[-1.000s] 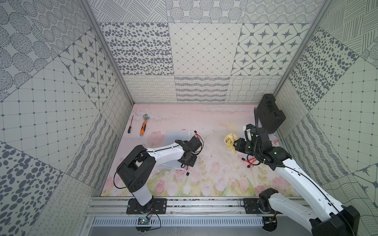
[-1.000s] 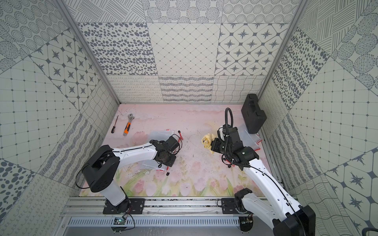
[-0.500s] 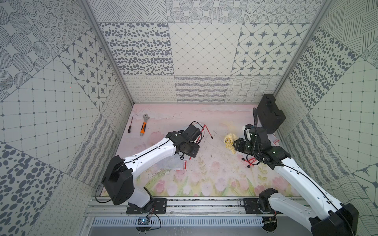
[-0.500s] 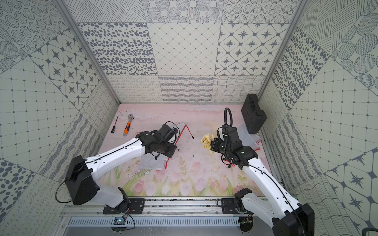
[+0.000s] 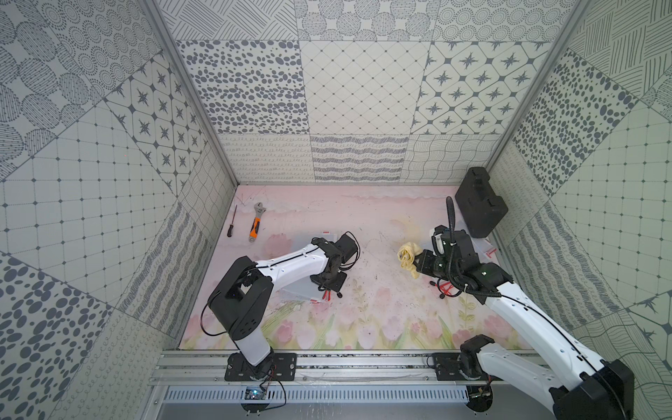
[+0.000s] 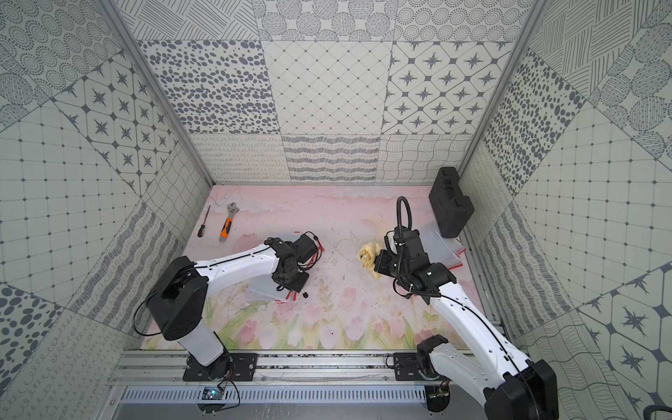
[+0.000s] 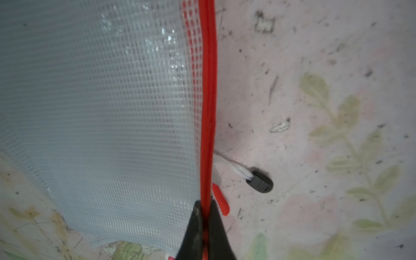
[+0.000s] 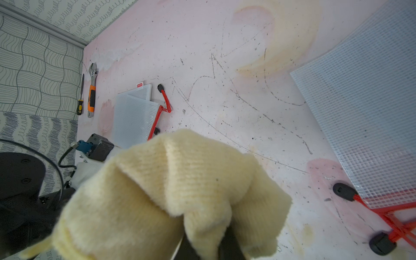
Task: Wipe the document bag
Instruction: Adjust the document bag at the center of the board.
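1. Two tools at far left by the wall: a black-handled screwdriver [image 5: 231,225] and an orange-handled wrench [image 5: 255,227], side by side, not touching.
2. Next, left of centre on the floral mat [image 5: 378,218]: a clear mesh document bag [image 7: 101,101], partly hidden beneath the left arm [image 5: 291,260] in both top views.
3. Pointing down onto that bag, the left gripper [image 7: 204,225], jaws pressed together on the red zipper edge [image 7: 208,90] near one end; just beside the edge, a pale cord with a black pull tab [image 7: 258,183] lying on the mat.
4. Behind the bag and overlapped by it: a second mesh bag [image 8: 144,90] with a red label at its corner.
5. Right of centre: the right gripper [image 8: 209,247], clamped on a crumpled pale-yellow cloth [image 5: 409,260], well apart from the pinched bag.
6. Beneath the right arm: more mesh bags [image 8: 360,112] with red zips, flat on the mat.
7. Far right, back corner: a black case [image 5: 480,203] against the wall.
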Motion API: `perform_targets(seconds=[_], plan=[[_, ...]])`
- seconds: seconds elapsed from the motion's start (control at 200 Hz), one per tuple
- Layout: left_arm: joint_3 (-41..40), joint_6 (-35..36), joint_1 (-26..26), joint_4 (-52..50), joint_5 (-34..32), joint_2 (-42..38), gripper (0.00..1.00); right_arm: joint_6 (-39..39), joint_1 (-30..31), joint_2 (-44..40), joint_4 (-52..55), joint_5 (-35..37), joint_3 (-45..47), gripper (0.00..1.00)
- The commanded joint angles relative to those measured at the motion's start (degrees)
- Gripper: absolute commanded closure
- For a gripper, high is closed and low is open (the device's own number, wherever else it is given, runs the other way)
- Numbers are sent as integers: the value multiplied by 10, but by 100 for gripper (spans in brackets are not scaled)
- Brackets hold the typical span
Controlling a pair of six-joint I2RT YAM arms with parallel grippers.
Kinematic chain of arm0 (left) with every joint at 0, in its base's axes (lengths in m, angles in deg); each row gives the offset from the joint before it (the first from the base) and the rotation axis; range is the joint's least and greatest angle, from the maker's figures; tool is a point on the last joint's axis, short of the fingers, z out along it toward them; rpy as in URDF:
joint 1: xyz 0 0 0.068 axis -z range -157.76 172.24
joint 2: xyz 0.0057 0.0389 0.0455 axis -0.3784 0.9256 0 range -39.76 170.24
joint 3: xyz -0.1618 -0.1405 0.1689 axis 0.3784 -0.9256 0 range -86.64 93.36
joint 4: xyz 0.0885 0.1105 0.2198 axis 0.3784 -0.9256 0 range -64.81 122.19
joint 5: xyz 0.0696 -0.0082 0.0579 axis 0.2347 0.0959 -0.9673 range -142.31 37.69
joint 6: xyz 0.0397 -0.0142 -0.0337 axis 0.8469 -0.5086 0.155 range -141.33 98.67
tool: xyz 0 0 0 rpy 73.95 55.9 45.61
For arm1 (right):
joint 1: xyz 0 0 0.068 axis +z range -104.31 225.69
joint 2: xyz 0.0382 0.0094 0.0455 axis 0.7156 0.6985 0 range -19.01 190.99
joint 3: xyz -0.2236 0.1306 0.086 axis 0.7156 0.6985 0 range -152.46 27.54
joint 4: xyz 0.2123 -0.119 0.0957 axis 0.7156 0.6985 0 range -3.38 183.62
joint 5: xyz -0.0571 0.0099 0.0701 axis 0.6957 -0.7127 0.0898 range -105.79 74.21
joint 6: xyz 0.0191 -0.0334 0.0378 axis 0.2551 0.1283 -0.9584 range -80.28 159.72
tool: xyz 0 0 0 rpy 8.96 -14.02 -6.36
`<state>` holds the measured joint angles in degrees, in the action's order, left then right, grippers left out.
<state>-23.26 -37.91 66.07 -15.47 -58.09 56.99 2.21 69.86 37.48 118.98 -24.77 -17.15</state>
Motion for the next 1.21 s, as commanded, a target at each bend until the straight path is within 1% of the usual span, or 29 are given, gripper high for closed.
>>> perform_targets(seconds=[0.0,0.275,0.345,0.37,0.43,0.47,0.51,0.555,0.655,0.75,0.78,0.855,0.91,1.011,1.201], plan=[[-5,-14,-10,-8,-7,3,100,2,3,1,-30,-6,10,100],[27,-3,-12,-14,25,8,100,5,3,11,-44,-16,23,100],[29,-3,-11,-12,31,15,95,5,3,12,-45,-19,27,100],[29,-3,-11,-12,32,18,95,5,3,13,-45,-20,27,100],[28,-5,-11,-10,34,22,99,7,3,13,-44,-19,29,100],[27,-6,-11,-9,34,24,99,9,4,13,-44,-20,30,100],[29,-6,-11,-10,36,26,97,9,3,12,-42,-21,31,100],[32,-6,-11,-14,38,29,90,10,3,13,-42,-22,32,100],[34,-6,-12,-13,43,32,79,10,3,14,-45,-22,35,100],[37,-6,-12,-14,43,33,75,8,3,16,-50,-25,38,100],[38,-5,-12,-14,43,34,75,8,3,18,-51,-27,39,100],[39,-5,-11,-13,43,34,79,8,3,20,-54,-29,39,100],[38,-5,-11,-13,42,34,80,7,3,21,-55,-28,40,100],[42,-6,-11,-18,38,42,76,8,3,26,-57,-30,41,100],[39,-10,-11,-10,46,52,74,7,4,39,-64,-39,41,100]])
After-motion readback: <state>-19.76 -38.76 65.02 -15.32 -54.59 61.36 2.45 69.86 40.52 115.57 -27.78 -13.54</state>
